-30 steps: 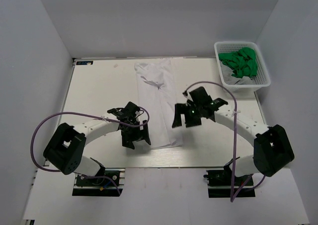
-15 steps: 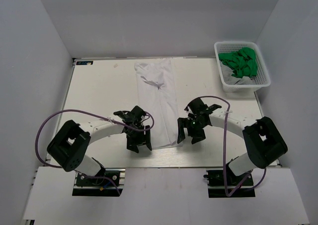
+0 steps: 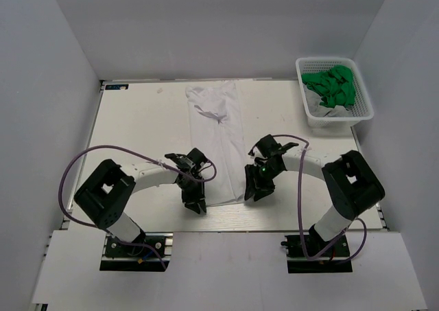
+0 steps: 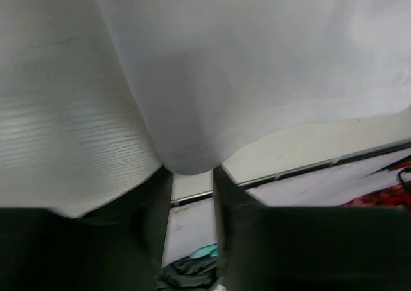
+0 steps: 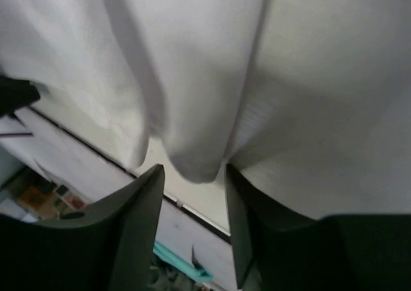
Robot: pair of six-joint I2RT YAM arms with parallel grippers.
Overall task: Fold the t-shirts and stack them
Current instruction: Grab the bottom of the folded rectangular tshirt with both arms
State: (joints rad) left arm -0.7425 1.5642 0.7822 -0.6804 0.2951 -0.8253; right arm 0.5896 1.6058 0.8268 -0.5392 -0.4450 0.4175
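A white t-shirt (image 3: 219, 139), folded into a long narrow strip, lies flat down the middle of the table (image 3: 137, 125). My left gripper (image 3: 195, 202) is at the strip's near left corner and my right gripper (image 3: 255, 191) at its near right corner. In the left wrist view the t-shirt (image 4: 257, 60) bulges at its hem between the tips of the left gripper (image 4: 191, 175), whose jaws stand partly closed with a gap showing. In the right wrist view a fold of the t-shirt (image 5: 192, 79) hangs between the wider-set tips of the right gripper (image 5: 192, 172).
A white mesh basket (image 3: 336, 122) at the far right corner holds crumpled green cloth (image 3: 333, 86). The table's near edge runs just in front of both grippers. Grey walls close in the left, right and back sides.
Both grippers have come down and inward onto the near corners of the folded t-shirt. Their jaws have narrowed around the cloth, the left more than the right.
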